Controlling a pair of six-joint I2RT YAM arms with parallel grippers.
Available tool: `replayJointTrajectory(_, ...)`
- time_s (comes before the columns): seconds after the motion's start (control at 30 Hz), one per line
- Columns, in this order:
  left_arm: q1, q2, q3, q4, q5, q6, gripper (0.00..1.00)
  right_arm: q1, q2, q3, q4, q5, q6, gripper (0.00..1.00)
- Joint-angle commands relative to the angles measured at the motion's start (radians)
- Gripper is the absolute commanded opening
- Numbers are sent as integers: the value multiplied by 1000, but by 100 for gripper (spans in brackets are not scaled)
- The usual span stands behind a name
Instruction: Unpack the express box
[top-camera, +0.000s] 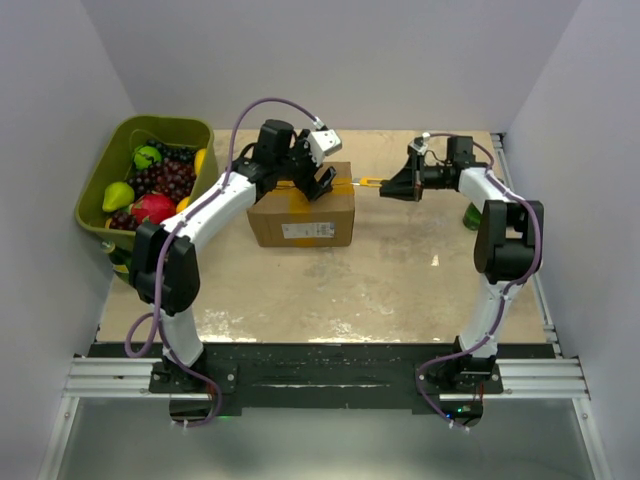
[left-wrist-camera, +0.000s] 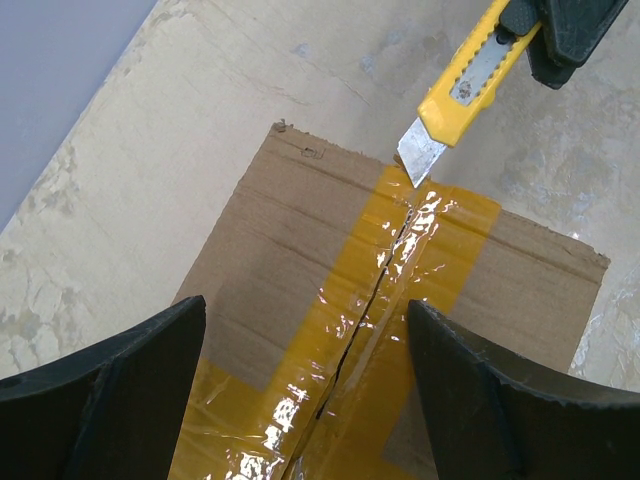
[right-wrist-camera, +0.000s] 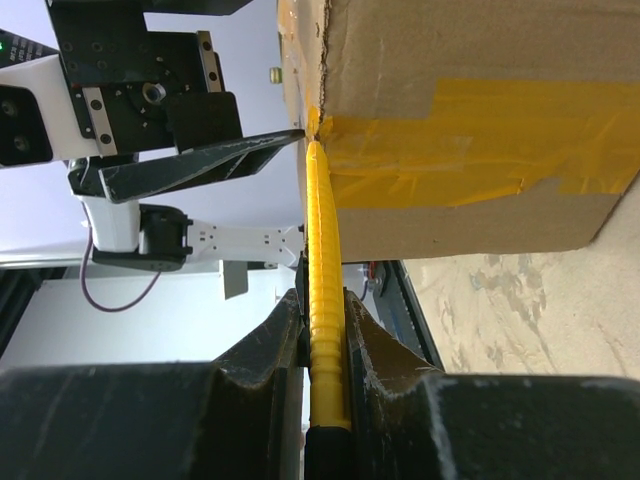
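The express box is a brown carton with yellow tape across its top and a white label on its near side, in the middle of the table. The tape along the top seam is slit. My left gripper is open just above the box top, its fingers either side of the seam. My right gripper is shut on a yellow utility knife. The knife's blade tip touches the tape at the box's right top edge. The box side also shows in the right wrist view.
An olive-green bin of fruit stands at the back left. A green object lies by the right wall behind the right arm. Grey walls close in the table on three sides.
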Motion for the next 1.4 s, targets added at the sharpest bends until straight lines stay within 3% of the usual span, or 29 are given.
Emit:
replayJointTrajectory(0.0,4,49,8,-44,-8,2,86,8,-59,-17,5,-30,24,0)
replayJointTrajectory(0.7,4,79,34,-36,-7,-10,86,-12,-116,-78,-95,4,-63,0)
replayJointTrajectory(0.97,4,76,23,-39,-5,-9,86,-85,-88,35,-50,45,-46,0)
replayJointTrajectory(1.37,4,81,23,-39,-10,-9,86,-26,-72,19,-30,47,-27,0)
